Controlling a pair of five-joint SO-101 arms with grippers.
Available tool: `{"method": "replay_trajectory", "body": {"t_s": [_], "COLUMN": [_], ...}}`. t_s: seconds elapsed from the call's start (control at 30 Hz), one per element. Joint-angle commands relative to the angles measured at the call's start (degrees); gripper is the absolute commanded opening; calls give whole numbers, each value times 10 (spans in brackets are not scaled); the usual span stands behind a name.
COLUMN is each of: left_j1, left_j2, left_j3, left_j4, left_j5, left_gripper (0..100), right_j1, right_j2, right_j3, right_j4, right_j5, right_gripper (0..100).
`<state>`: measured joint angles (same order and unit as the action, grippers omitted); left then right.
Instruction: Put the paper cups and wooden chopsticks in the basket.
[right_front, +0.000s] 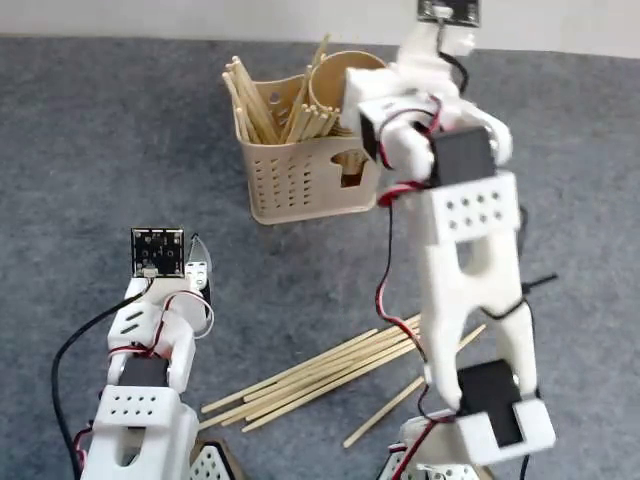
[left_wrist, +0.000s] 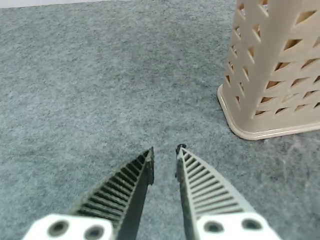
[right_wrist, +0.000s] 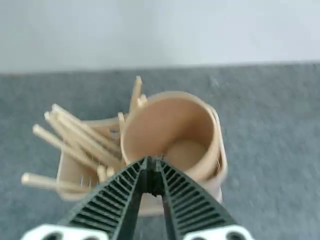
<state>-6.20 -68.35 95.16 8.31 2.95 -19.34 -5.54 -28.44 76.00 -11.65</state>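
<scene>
The right claw (right_wrist: 152, 162) hangs closed just over the paper cup (right_wrist: 170, 130) already in the basket (right_front: 300, 180), so I'd say cups are done and next the slightly parted left claw (left_wrist: 165, 150), perhaps, must fetch the loose chopsticks (right_front: 320, 375) lying on the worktop (right_front: 100, 150) behind both claws.

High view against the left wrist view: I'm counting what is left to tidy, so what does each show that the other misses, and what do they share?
High view: a bundle of loose chopsticks lying on the grey mat, more chopsticks standing in the basket, and a paper cup in it.
Left wrist view: the left tool's tips slightly apart with bare mat between them, and the basket's bottom rim resting on the mat.
Shared: the basket, the mat and the left tool.
</scene>
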Motion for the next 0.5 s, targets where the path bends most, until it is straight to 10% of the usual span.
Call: {"method": "replay_trajectory", "body": {"t_s": [0.0,0.47], "left_j1": [-7,-7], "left_j2": [-11,-11], "left_j3": [-1,-1], "left_j4": [-2,-2], "left_j5": [3,3], "left_gripper": [94,94], "right_j1": [19,129], "right_j2": [-56,-77], "right_j3": [-30,13], "right_j4": [76,248], "right_j5": [-4,-9], "right_gripper": [15,15]}}
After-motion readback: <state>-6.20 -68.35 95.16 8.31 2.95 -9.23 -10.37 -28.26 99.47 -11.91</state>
